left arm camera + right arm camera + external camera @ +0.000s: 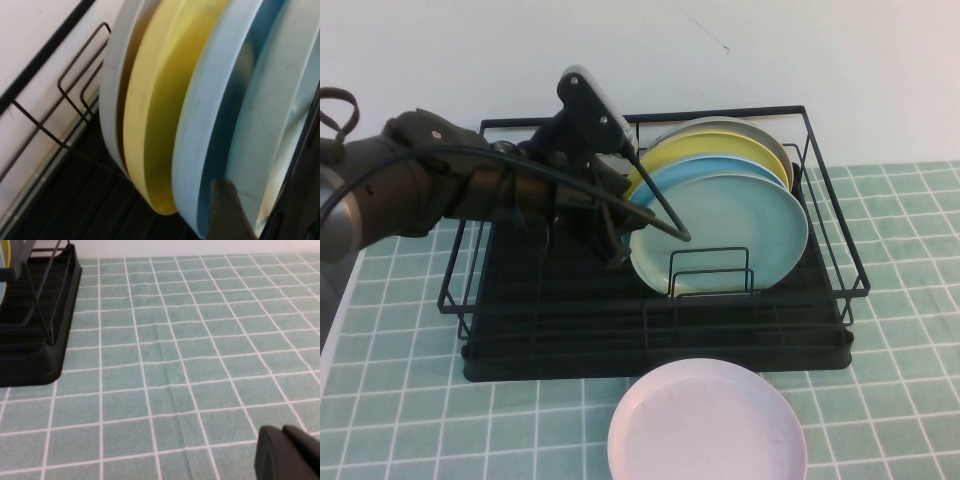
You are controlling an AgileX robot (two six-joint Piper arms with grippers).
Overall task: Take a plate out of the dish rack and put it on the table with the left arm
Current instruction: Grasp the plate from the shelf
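left gripper [638, 222]: fingers apart, a looped cable hanging across the front face of the mint plate, the fingers at its left rim; not clamped on anything.
left arm [430, 185]: dark grey-black, reaches in from the left over the rack, cables looping along it.
plate [720, 235]: round, pale mint-green, glossy, shallow raised rim; stands on edge, frontmost of the stack, still in the rack.
plate, wrist view [280, 115]: pale mint face with soft sheen, a dark finger [227, 212] in front of its lower edge.
other plates: a sky-blue plate [685, 172] just behind the mint one, then a yellow plate [705, 148], then a pale grey-white plate [745, 127] at the back; all upright, packed close.
dish rack [570, 330]: black wire frame, ribbed black tray base, low wire dividers in front of the mint plate.
pink plate [708, 420]: lies flat on the tabletop just in front of the rack.
tabletop [900, 400]: small pale green tiles, white grout.
right gripper [287, 455]: only a dark tip shows, above bare tiles, clear of the rack corner; shut on nothing.
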